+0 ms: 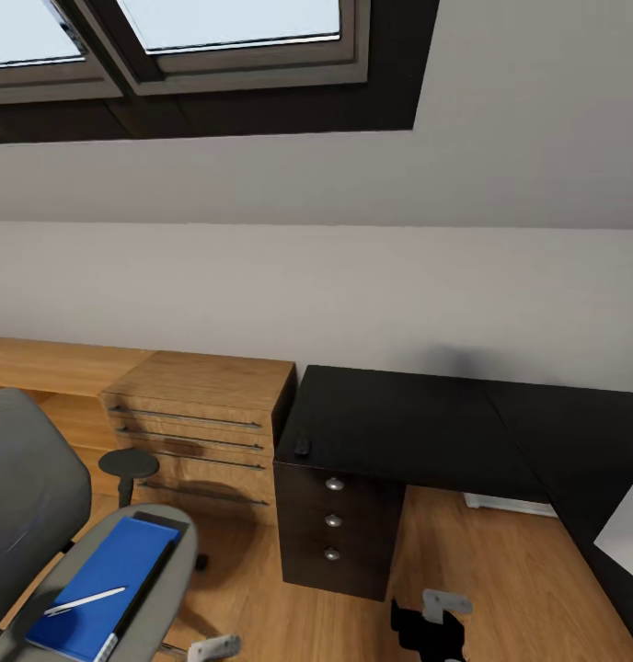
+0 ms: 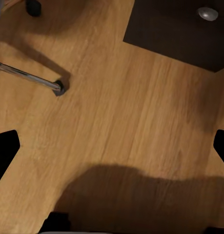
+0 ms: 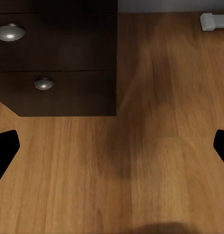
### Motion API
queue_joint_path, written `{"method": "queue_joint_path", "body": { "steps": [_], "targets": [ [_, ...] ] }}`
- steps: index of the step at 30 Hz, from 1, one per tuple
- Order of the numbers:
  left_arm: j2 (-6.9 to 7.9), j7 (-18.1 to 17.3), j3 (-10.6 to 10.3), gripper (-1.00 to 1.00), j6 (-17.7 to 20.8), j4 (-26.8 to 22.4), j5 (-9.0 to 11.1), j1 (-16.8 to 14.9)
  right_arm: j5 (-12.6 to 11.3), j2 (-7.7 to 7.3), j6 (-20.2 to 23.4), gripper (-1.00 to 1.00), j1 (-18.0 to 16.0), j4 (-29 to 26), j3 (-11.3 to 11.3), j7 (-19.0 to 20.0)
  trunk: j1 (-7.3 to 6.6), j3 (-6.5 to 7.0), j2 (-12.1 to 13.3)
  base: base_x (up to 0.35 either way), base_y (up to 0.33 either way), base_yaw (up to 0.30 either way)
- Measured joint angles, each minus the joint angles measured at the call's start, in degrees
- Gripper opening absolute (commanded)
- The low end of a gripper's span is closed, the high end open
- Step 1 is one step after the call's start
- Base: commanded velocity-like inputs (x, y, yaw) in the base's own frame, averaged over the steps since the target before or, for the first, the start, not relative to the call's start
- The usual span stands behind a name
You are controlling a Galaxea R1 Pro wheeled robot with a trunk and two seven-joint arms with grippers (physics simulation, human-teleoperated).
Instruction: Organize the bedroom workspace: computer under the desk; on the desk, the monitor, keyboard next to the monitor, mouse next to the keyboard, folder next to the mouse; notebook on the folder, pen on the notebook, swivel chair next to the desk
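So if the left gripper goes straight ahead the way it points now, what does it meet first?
Most likely the bare wooden floor: the left gripper looks straight down at it, fingers wide apart, nothing between. The chair's chrome leg and the drawer unit lie off to the sides.

Black right gripper (image 1: 429,633) on pale grey bracket; left gripper (image 1: 212,648) black too.

No text, label, brand, number or sign can be read anywhere.
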Motion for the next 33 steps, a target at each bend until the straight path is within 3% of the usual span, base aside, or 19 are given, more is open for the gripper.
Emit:
{"method": "queue_joint_path", "body": {
  "steps": [3,4,9,13,20,33],
  "targets": [
    [0.19,0.0,-0.1,1.00,-4.2,3.6,0.0,0.0,0.0,0.00,-3.8,1.00,0.0,3.8,0.1,-0.1,0.00,0.00,0.0,0.000,0.000,0.000],
    [0.25,-0.1,-0.3,1.00,-8.4,8.5,0.0,0.0,0.0,-0.27,-11.5,1.00,0.0,10.5,0.1,-0.1,0.00,-0.02,0.0,0.000,0.000,0.000],
    [0.23,-0.1,-0.6,1.00,-10.6,12.2,0.0,0.0,0.0,-0.40,-18.3,1.00,0.0,15.4,0.1,-0.1,0.01,0.00,0.0,-0.066,0.000,0.000],
    [0.30,-0.2,-0.6,1.00,-14.5,15.4,0.1,0.0,0.8,-0.98,-24.1,1.00,0.0,20.6,0.2,-0.1,0.04,0.13,0.0,-0.301,0.000,0.000],
    [0.31,-0.1,-0.6,1.00,-14.9,15.7,0.1,0.0,3.7,-1.05,-28.2,1.00,-0.1,24.6,0.2,0.1,0.04,0.35,0.0,-0.335,0.000,0.000],
    [0.32,0.0,-0.5,1.00,-14.9,15.7,0.1,0.0,4.0,-0.88,-29.2,1.00,0.0,26.3,0.3,0.2,0.04,0.37,0.0,-0.337,0.000,0.000]
  ]
}}
